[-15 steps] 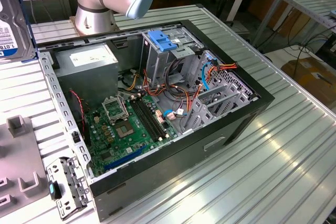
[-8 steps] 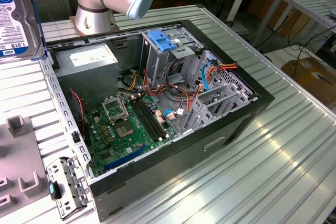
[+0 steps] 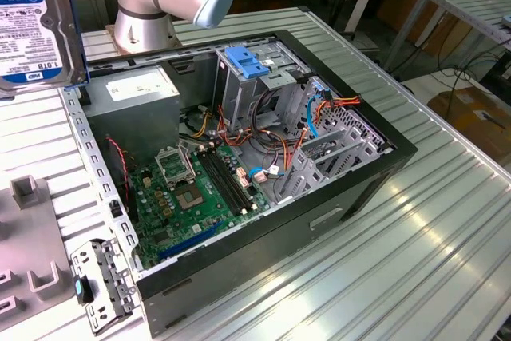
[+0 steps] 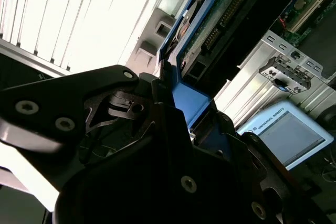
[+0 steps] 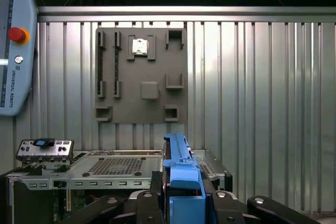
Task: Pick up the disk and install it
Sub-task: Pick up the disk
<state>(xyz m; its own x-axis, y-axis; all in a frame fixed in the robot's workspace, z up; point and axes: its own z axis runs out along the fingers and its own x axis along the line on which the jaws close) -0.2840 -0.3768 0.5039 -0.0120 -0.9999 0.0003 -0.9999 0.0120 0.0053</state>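
The disk (image 3: 36,21), a silver-grey drive with a white label and a blue band, hangs in the air at the exterior view's upper left, above the table and beside the open computer case (image 3: 319,221). In the first wrist view my gripper (image 5: 182,203) is shut on the disk's blue side rail (image 5: 181,174), which stands up between the black fingers (image 5: 152,203). The second wrist view shows the same hold: the gripper (image 4: 184,114) clamps the blue rail (image 4: 191,100), and the disk's green circuit-board side (image 4: 231,14) stretches away from it.
Inside the case are a grey drive cage with a blue latch plate (image 3: 251,61), a grey power supply box (image 3: 140,85) and the green motherboard (image 3: 200,189). A grey fixture plate (image 5: 142,77), a metal bracket (image 3: 100,277) and a teach pendant (image 5: 13,51) lie on the ribbed table.
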